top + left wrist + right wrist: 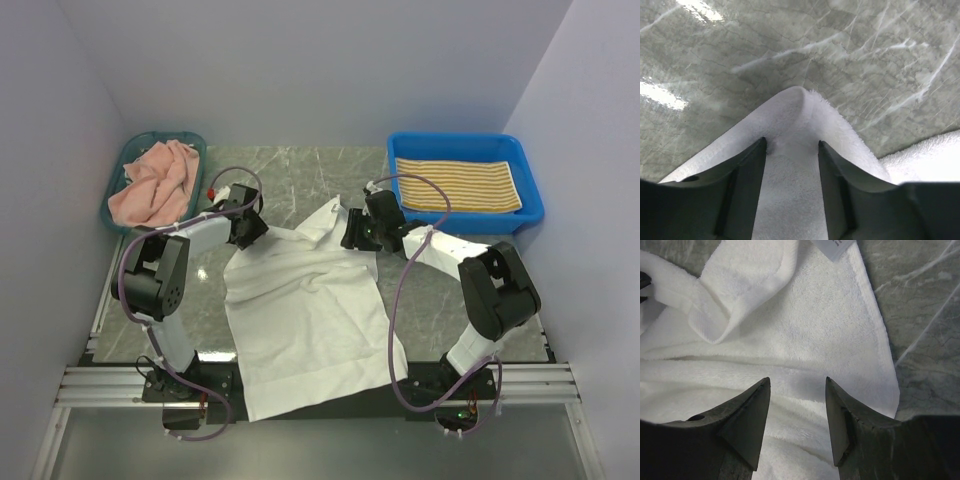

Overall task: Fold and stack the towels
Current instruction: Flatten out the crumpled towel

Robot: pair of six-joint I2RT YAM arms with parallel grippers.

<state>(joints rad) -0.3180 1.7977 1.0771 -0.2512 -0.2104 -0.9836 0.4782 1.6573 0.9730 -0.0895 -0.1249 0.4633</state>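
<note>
Grey marble-patterned table (300, 175) noted. A teal basket (199, 150) is set at 10 o'clock on it and a blue tray (460, 142) at 2 o'clock, well apart. An aluminium rail (530, 380) is seen along the 6 o'clock edge.

The grey-green marble table (300, 165) carries three things directly. A white towel (310, 320) lies spread and rumpled over its middle, one corner turned up toward the far edge, its near end running past the near edge onto the metal rail (100, 380). A teal basket (113, 195) sits in the far left corner, and a blue bin (460, 140) in the far right corner.
</note>
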